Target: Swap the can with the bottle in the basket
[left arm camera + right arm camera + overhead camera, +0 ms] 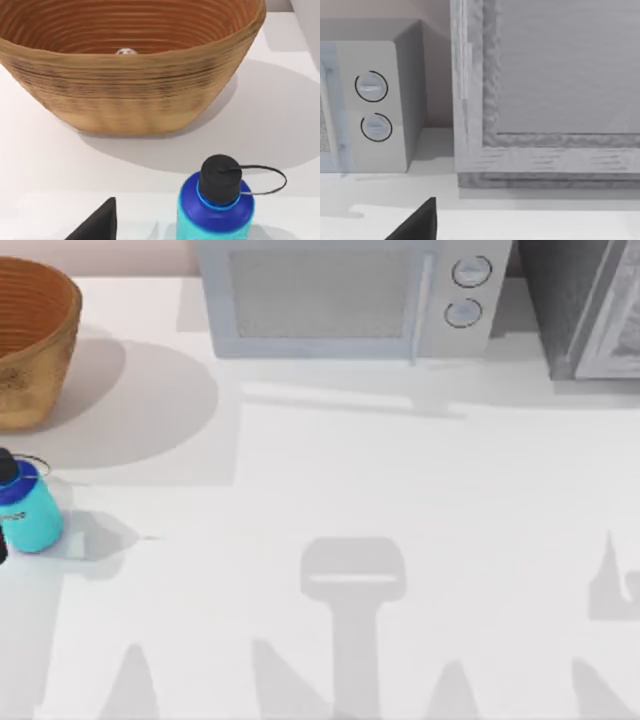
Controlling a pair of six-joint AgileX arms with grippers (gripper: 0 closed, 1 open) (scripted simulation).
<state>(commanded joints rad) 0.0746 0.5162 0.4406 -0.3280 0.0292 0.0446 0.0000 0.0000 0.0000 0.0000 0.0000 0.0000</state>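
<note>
Standing upright on the counter [400, 490], bottle [216, 210] near basket [130, 95]; can [126, 51] inside. My pincer states: cannot tell.

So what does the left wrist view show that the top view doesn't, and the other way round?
Left wrist view alone: a small pale round top lying low inside the big golden-brown woven wicker basket, perhaps the can, and a dark gripper fingertip. Top view alone: the pale grey microwave with two round dials and a grey cabinet at the table's back. Both share the basket and the stubby teal bottle with the black cap, standing outside the basket.
</note>
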